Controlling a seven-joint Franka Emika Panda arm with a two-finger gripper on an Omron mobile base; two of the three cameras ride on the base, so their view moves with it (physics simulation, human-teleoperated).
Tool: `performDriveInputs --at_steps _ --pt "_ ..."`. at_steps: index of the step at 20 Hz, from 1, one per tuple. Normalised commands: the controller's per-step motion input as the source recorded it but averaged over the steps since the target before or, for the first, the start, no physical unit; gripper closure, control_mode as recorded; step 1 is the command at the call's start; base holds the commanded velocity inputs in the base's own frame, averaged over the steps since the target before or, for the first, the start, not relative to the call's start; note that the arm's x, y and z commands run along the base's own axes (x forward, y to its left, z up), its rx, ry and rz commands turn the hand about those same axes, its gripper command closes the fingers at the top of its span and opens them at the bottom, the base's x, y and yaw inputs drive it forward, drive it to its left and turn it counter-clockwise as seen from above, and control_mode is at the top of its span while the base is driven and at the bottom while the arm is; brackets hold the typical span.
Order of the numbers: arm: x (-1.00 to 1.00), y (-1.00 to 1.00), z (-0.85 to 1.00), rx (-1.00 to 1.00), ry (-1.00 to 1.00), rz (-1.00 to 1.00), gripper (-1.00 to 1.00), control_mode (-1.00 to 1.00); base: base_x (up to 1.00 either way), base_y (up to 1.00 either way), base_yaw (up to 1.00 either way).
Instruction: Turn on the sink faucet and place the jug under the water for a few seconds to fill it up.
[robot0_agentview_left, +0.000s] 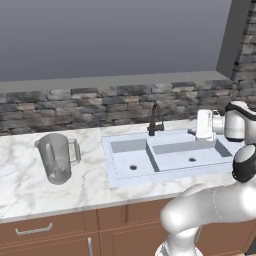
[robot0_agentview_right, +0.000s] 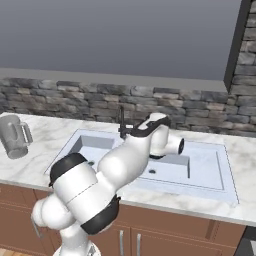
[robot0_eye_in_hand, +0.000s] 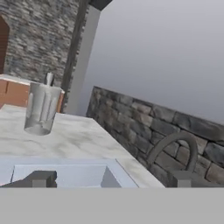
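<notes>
While no water runs from the sink faucet (robot0_agentview_left: 155, 119), I hold the end effector (robot0_eye_in_hand: 109, 183) open and empty above the sink (robot0_agentview_left: 131, 176); the jug (robot0_agentview_left: 56, 157) waits untouched near the tabletop's left edge.

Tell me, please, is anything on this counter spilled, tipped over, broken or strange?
Nothing stands out. The jug stands upright on the marble counter, left of the sink, and no spill shows. The faucet stands straight behind the basins, with no water running. The hand is open over the sink.
</notes>
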Motion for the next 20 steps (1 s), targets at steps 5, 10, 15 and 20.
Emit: performDriveInputs --at_steps 5,10,15,20 --pt "0.52 0.09 -0.22 0.0 0.07 -0.03 -1.0 -1.0 0.0 0.0 0.0" --pt "0.63 0.09 -0.4 0.0 0.16 -0.04 -1.0 -1.0 0.0 0.0 0.0" --pt "0.58 0.0 -0.27 0.0 0.06 -0.01 -1.0 -1.0 0.0 0.0 0.0" --pt "0.47 0.0 -0.15 0.0 0.01 0.0 -1.0 -1.0 0.0 0.0 0.0"
